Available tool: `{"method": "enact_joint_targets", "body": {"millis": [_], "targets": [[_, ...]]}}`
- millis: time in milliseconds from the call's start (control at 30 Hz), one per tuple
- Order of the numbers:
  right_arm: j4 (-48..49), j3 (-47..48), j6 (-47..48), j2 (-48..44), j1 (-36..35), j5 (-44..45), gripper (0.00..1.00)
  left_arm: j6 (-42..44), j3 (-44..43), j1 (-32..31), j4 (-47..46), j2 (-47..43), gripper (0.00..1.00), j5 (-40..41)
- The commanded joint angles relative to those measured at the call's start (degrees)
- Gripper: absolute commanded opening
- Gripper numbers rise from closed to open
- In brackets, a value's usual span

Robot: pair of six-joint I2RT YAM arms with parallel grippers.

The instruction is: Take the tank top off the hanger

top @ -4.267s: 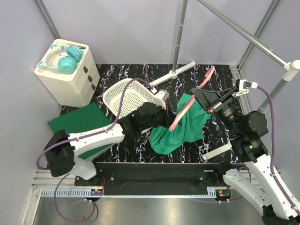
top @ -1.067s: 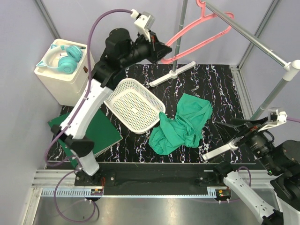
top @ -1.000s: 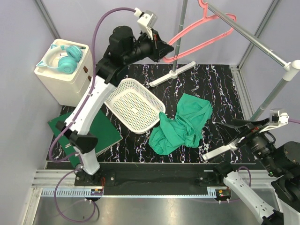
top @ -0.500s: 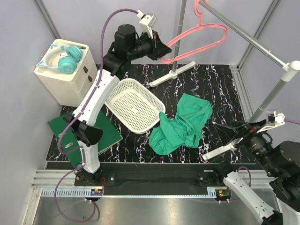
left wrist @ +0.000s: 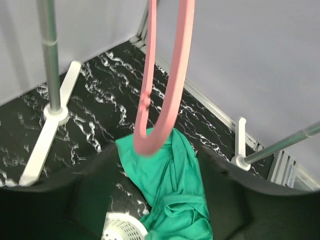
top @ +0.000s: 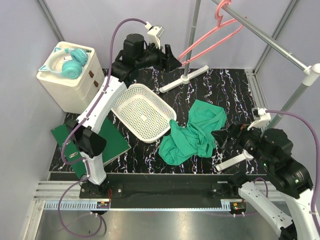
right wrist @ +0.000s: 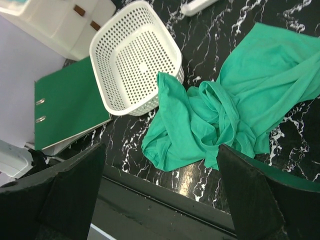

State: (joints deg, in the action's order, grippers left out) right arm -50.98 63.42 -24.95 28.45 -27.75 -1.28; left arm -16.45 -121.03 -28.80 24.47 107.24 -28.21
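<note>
My left tool stands wide, the hanger dangling freshly released between its fingers; my right tool, wide too, hovers above the crumpled tank top.

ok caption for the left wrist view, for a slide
Left gripper open beside bare pink hanger, tank top crumpled on the table below

Tank top teal-green, plain, centre. Hanger coral-pink, top. Surface black w/ white marble veins. Basket white, dotted w/ holes. Folder dark green, lower left. Headphones mint-teal, upper left, on cream drawer unit w/ brown handles.
</note>
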Motion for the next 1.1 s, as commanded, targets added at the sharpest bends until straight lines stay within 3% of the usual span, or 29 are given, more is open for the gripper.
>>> {"method": "enact_joint_targets", "body": {"millis": [0, 133, 367, 467, 533, 700, 800, 900, 1067], "targets": [[4.75, -3.03, -1.5, 2.49, -0.2, -2.76, 1.0, 0.36, 5.26, 0.67, -1.97, -12.81, 0.76, 4.9], [7.38, -6.64, -3.08, 3.46, -0.2, -2.5, 1.0, -0.6, 18.88, 0.67, -3.28, -22.23, 0.98, 10.35], [7.3, -11.38, -5.72, 8.02, -0.2, 1.01, 1.0, -8.24, 45.15, -1.43, -11.97, -41.73, 0.99, 14.23], [7.48, -14.02, -7.65, 8.12, -0.2, 4.34, 1.0, -9.13, 53.87, -7.39, -15.76, -45.96, 0.99, 15.89], [7.21, -14.55, -9.32, 8.29, -0.2, 5.49, 1.0, -8.86, 58.26, -14.86, -16.47, -46.77, 0.99, 21.31], [2.91, -12.36, -13.63, 8.03, -0.2, 15.76, 1.0, -12.2, 65.12, -31.19, -17.78, -44.93, 0.99, 34.16], [-1.83, -10.26, -17.05, 6.63, -0.2, 23.15, 1.0, -11.69, 64.7, -38.76, -17.96, -40.46, 0.99, 43.65], [-5.26, -8.23, -19.34, 3.82, -0.2, 27.9, 1.0, -10.1, 62.34, -43.17, -18.14, -33.78, 0.99, 51.4], [-6.41, -6.12, -17.59, -2.77, -0.2, 28.79, 1.0, -6.76, 54.36, -44.86, -19.47, -17.27, 0.99, 51.59]]}}
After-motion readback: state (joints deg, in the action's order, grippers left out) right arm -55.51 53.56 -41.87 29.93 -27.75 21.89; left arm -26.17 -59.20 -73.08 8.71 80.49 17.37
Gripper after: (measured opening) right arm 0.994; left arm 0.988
